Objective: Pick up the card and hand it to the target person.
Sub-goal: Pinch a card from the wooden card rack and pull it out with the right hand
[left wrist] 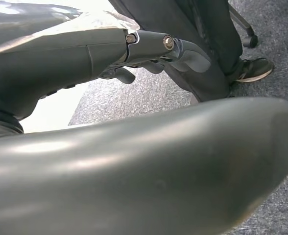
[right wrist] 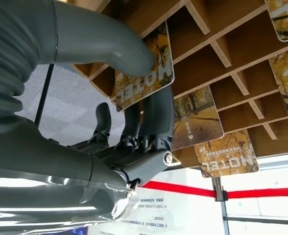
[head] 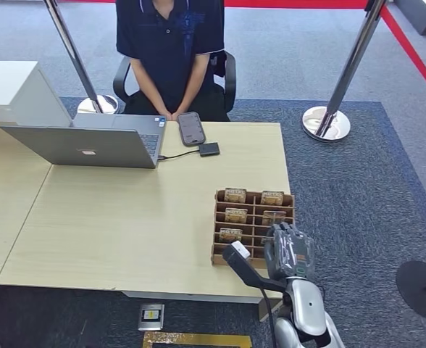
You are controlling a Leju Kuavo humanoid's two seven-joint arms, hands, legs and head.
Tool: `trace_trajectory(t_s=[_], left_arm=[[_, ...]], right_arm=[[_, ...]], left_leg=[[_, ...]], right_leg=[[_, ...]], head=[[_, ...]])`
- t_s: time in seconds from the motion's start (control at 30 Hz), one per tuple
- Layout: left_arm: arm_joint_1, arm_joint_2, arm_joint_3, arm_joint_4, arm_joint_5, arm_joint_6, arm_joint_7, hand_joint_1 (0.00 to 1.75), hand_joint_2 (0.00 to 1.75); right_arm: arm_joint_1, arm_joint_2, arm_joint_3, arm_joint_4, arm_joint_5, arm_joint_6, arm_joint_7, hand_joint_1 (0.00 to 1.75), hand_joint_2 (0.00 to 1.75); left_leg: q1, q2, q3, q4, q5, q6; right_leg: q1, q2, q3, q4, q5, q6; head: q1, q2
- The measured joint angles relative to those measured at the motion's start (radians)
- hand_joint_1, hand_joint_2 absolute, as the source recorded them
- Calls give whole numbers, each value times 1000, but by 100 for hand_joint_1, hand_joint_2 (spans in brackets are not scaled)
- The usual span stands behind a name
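The thin, stiff hotel key card printed with golden autumn trees (right wrist: 146,73) looks light and slick, best pinched across its flat faces at the edge that sticks out. It sits in a slot of the brown wooden pigeonhole card rack (right wrist: 224,49), where the right hand (right wrist: 142,98) pinches it between thumb and dark fingers (right wrist: 159,120). The left hand (left wrist: 150,54), away from the rack, hangs with fingers loosely apart, holding nothing.

card (right wrist: 146,73): yellow autumn print, "HOTEL" lettering | pinched by right hand (right wrist: 135,112) | at wooden rack (right wrist: 224,54) slot
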Motion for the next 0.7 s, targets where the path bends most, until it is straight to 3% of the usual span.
trace_trajectory(t_s=[0.27, 0.7], left_arm=[[0, 0, 0, 0, -4, 0, 0, 0, 0], [0, 0, 0, 0, -7, -1, 0, 0, 0]], right_arm=[[6, 0, 1, -14, 0, 2, 0, 144, 175], [7, -1, 1, -25, -2, 5, 0, 153, 175]], left_leg=[[0, 0, 0, 0, 0, 0], [0, 0, 0, 0, 0, 0]], right_leg=[[0, 0, 0, 0, 0, 0], [0, 0, 0, 0, 0, 0]], head=[[0, 0], [0, 0]])
